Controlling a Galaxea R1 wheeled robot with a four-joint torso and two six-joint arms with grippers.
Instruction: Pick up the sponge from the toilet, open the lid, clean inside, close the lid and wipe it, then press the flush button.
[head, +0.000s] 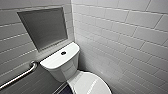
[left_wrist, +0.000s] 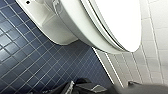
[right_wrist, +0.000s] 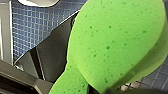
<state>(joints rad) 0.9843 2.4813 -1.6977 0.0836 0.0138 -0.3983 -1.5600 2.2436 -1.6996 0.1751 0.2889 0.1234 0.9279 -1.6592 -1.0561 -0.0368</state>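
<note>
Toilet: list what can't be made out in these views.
Front of the toilet: head view, cut off by the bottom edge.
Inside of the toilet: left wrist view, hidden under the closed lid.
The flush button: head view, too small for detail.
Much of the floor: right wrist view, blocked by the sponge.

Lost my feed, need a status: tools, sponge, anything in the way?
Right tool shut on sponge. Toilet lid down. Grab bar on wall beside tank.
</note>
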